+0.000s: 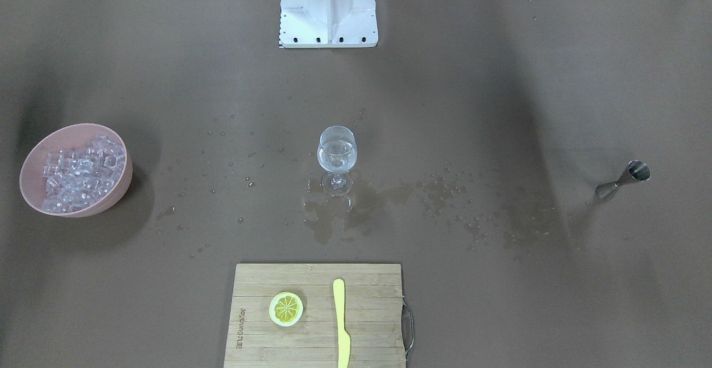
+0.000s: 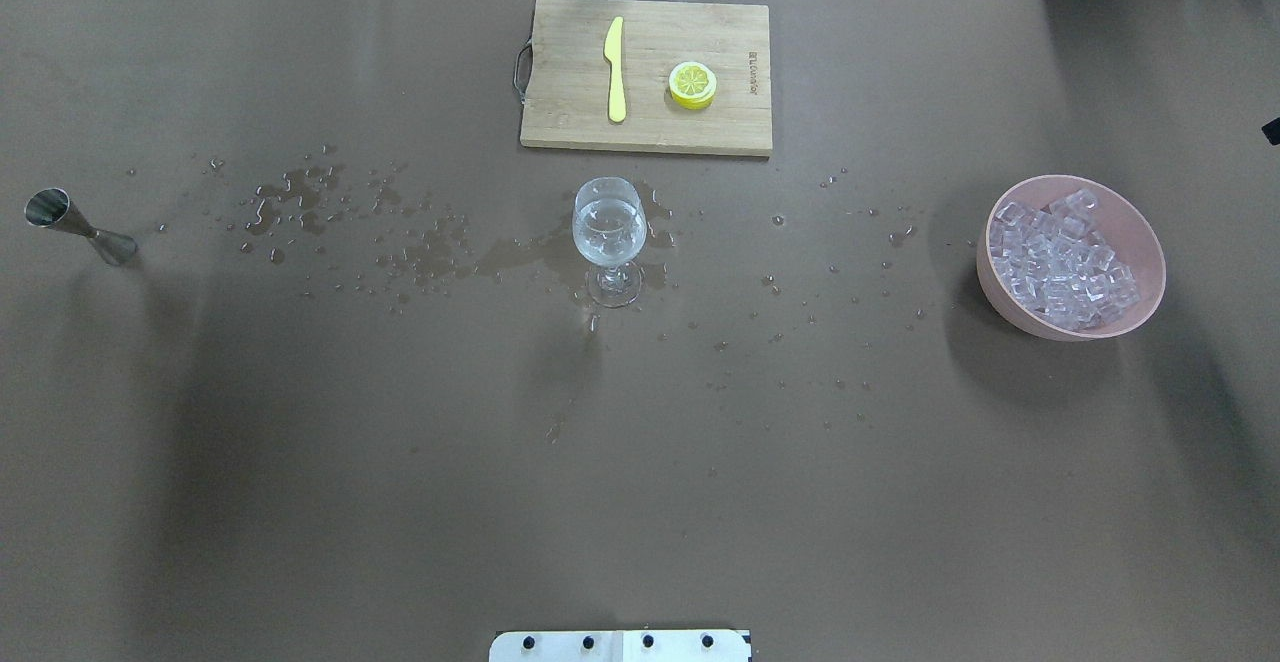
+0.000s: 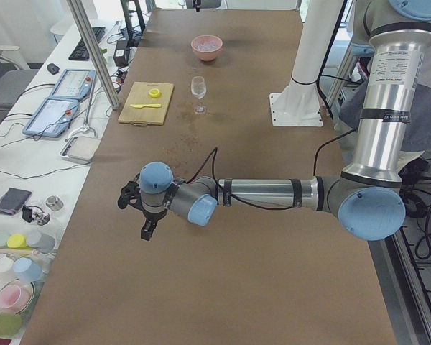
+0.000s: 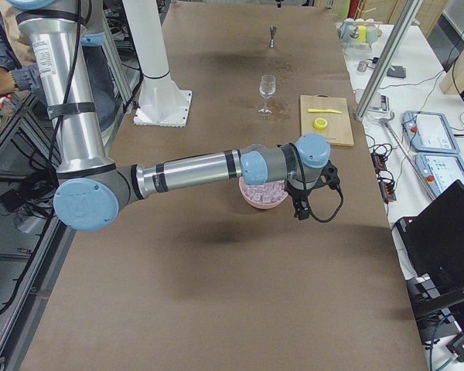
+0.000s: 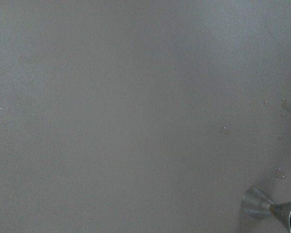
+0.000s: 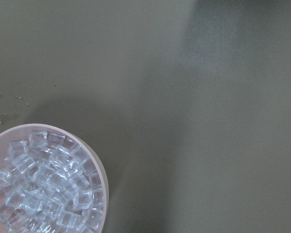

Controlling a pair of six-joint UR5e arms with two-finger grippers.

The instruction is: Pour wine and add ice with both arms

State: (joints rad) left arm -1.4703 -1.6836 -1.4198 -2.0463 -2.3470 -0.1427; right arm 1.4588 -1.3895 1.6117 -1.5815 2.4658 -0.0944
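Ice (image 6: 43, 189) in bowl (image 6: 100, 167) beside right gripper (image 4: 303, 207); left gripper (image 3: 140, 215) well apart; both are open.

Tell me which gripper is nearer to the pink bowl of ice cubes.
Right. The right gripper hangs close beside the pink bowl, above the table at that end. The left gripper is at the opposite end, near the steel jigger.

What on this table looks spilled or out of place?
Liquid is spilled on the table: a puddle lies around the foot of the wine glass, and droplets scatter toward the jigger and the pink bowl. The glass stands upright.
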